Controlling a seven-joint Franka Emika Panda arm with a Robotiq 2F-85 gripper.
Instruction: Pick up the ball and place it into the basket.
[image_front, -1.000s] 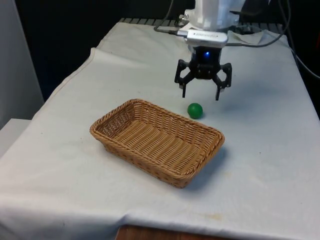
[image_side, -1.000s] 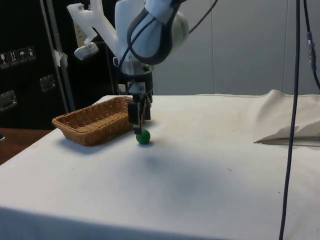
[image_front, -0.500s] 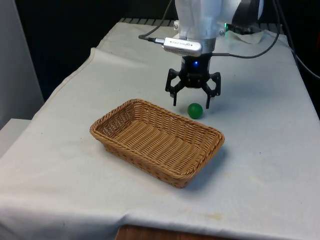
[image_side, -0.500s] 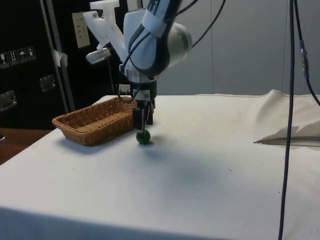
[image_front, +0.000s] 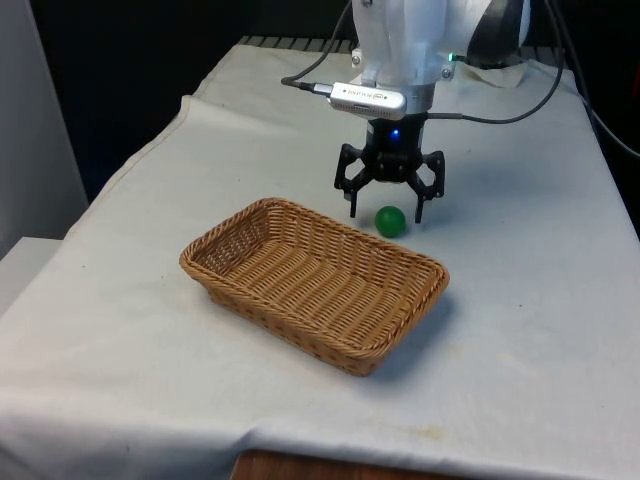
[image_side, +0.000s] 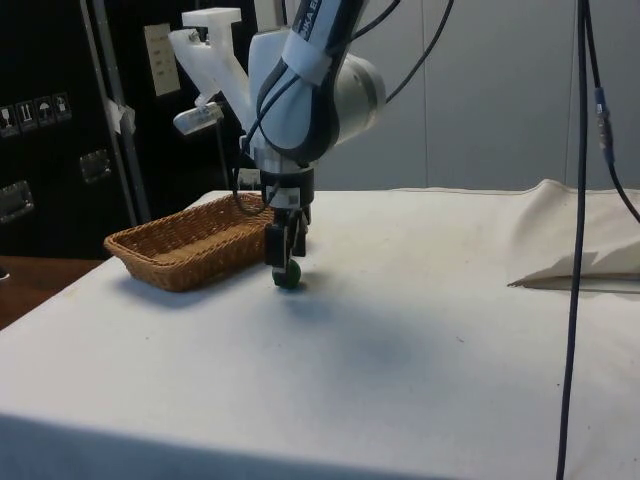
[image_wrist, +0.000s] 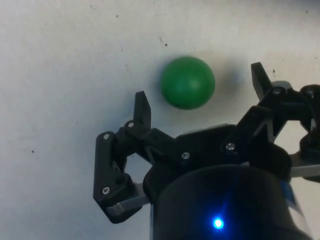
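Lower now, my gripper (image_front: 386, 214) straddles the green ball (image_front: 390, 221), jaws open.
Ball rests on the white cloth (image_front: 520, 290) just beyond the wicker basket (image_front: 314, 281), which holds nothing.

A small green ball (image_front: 390, 221) lay on the white cloth, just beyond the far long rim of an empty, rectangular tan wicker basket (image_front: 312, 281), not touching it.
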